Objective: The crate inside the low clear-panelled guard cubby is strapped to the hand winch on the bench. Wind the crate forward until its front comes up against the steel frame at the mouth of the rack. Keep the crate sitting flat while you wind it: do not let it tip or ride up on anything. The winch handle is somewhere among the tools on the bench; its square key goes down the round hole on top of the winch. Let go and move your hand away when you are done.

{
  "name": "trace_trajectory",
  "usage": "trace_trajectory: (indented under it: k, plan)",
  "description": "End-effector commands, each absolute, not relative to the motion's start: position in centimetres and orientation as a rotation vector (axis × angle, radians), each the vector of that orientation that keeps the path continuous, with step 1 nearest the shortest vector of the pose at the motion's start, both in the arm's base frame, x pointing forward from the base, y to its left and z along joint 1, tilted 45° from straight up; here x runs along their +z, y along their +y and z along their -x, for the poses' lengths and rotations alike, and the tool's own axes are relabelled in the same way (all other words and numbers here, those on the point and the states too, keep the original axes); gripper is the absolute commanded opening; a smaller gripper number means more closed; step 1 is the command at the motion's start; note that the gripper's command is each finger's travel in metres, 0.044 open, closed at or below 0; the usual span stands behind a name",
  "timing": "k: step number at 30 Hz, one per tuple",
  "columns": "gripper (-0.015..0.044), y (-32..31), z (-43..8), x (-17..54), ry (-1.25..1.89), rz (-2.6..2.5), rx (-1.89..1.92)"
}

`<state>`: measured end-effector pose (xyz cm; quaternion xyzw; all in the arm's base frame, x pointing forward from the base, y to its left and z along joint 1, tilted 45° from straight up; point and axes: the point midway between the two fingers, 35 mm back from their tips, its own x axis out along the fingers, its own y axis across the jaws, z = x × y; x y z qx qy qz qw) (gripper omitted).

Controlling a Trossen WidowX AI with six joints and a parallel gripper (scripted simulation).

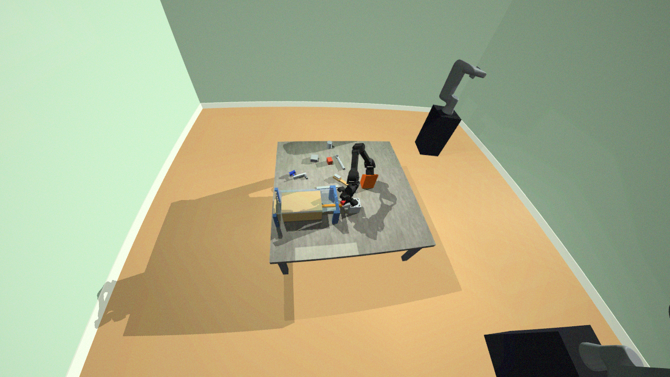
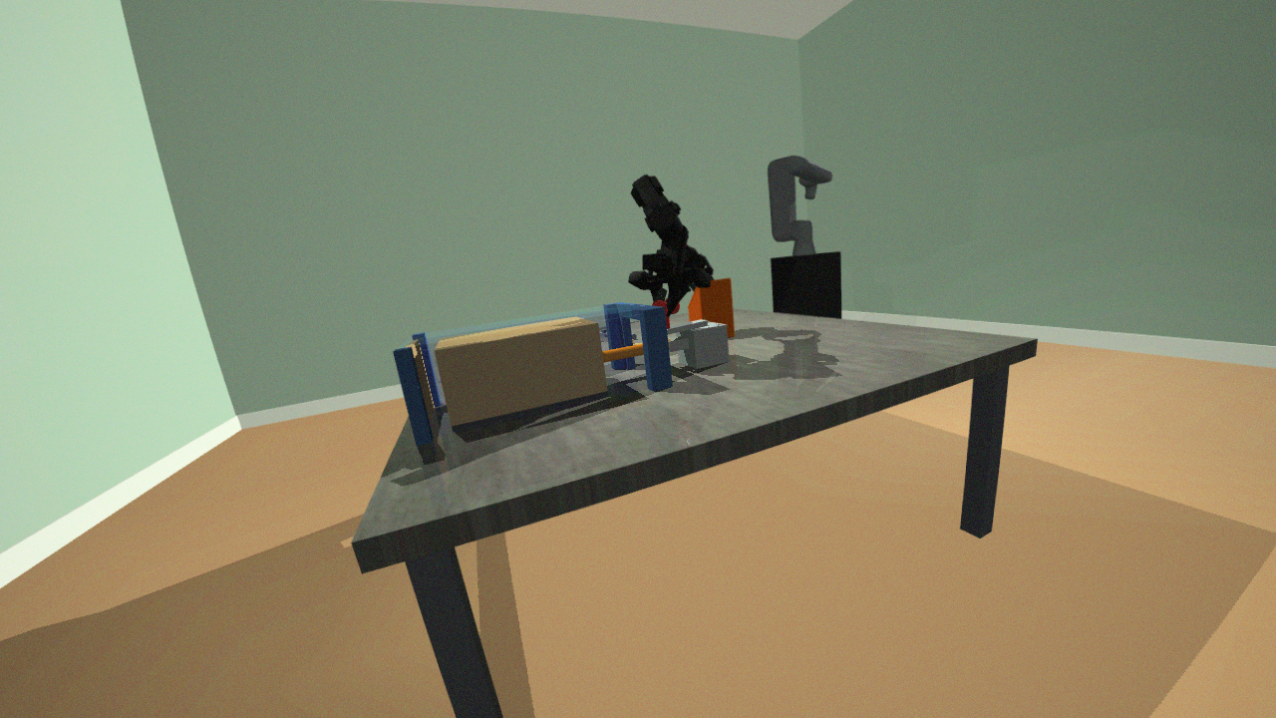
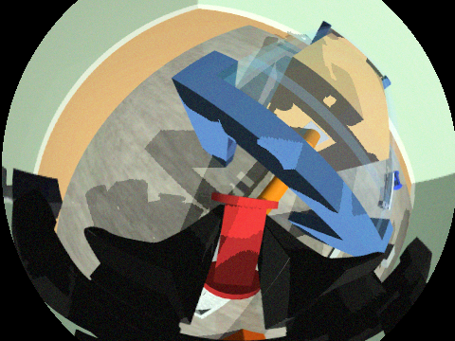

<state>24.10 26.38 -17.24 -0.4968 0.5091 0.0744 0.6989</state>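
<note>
My gripper is shut on the red knob of the winch handle, beside the blue steel frame at the rack mouth. The handle's pale arm runs to the top of the grey winch; the key and hole are hidden. The tan crate sits flat in the clear-panelled cubby, a gap between its front and the frame. The orange strap runs from crate towards winch.
An orange block stands behind the winch. A pale strip lies near the cubby. Farther back are a wooden-handled brush, a grey tool, a red cube and a grey block.
</note>
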Motion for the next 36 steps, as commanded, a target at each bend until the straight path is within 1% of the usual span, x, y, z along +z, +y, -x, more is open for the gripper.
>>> trace_trajectory:
  k: [1, 36]
  plan:
    - [0.0000, 27.4, -23.2, -18.5, 1.150, 1.089, 0.193]
    - [0.0000, 29.3, -20.6, -20.6, 1.150, 1.087, 0.195]
